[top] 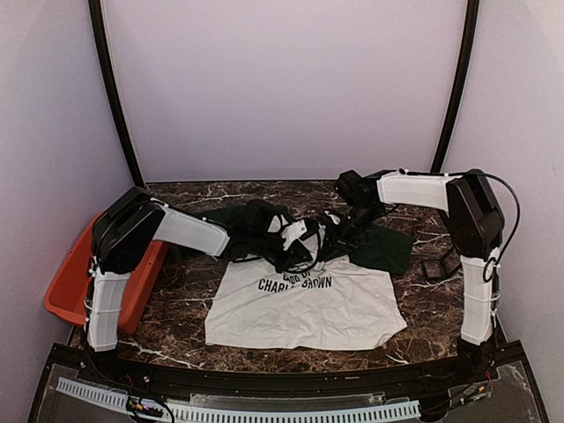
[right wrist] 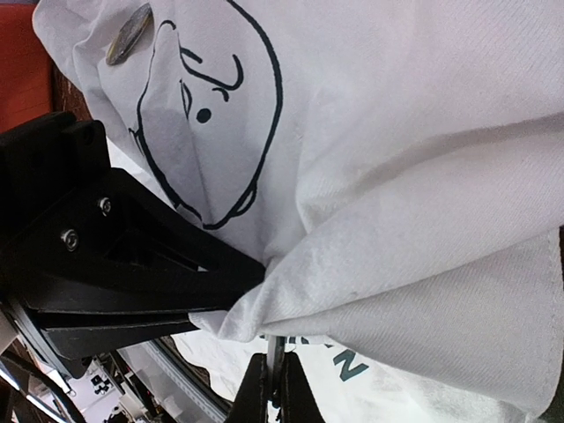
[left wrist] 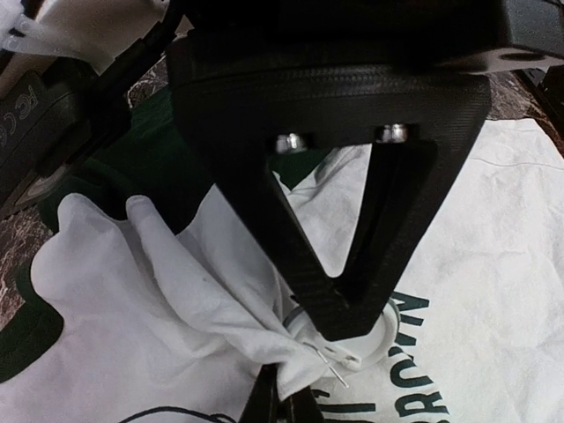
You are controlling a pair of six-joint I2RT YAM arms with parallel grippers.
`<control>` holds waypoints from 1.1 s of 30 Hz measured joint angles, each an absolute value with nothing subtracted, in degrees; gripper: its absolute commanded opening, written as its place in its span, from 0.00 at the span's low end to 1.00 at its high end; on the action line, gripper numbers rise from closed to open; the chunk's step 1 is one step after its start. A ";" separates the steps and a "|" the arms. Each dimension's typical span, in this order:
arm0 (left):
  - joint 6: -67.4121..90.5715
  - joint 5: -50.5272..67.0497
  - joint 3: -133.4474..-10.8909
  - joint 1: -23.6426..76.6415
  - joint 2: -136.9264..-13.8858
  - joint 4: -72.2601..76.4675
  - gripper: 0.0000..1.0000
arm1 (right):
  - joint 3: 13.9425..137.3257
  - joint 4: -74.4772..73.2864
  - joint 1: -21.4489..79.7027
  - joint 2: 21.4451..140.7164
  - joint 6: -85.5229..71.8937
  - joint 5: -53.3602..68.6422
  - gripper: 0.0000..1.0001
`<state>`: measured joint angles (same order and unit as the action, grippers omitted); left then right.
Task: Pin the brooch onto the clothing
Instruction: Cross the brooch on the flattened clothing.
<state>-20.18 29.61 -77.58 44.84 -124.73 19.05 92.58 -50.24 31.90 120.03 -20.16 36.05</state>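
— While both arms reached over it, where did the white cotton T-shirt with dark green sleeves (top: 308, 317) lie?
— Spread on the dark veined marble table (top: 185, 300), its chest bunched up. Black print read "CHARLIE BROWN"; the left wrist view caught only "ROWN".
— And the tools?
— The left gripper (left wrist: 344, 319) had its black fingers pressed together on a fold of the white cloth. The right gripper (right wrist: 273, 381) held a round white brooch, pin showing.

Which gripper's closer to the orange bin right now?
Left. The left gripper is over the T-shirt on the orange bin side; the right gripper meets it from the far side.
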 measured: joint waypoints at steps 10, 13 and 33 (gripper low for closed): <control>-18.35 31.66 -79.48 44.84 -123.83 18.35 0.18 | 87.07 -47.40 32.27 114.61 -17.58 38.26 0.00; -17.89 32.42 -80.44 44.88 -123.26 18.33 0.23 | 85.89 -45.87 33.28 112.71 -16.56 39.99 0.00; -13.93 31.88 -80.71 43.62 -119.07 15.27 0.79 | 76.58 -36.60 33.91 104.18 -13.30 46.96 0.00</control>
<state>-13.93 31.88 -80.71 43.62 -119.07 15.27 76.58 -36.60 33.91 104.18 -13.30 46.96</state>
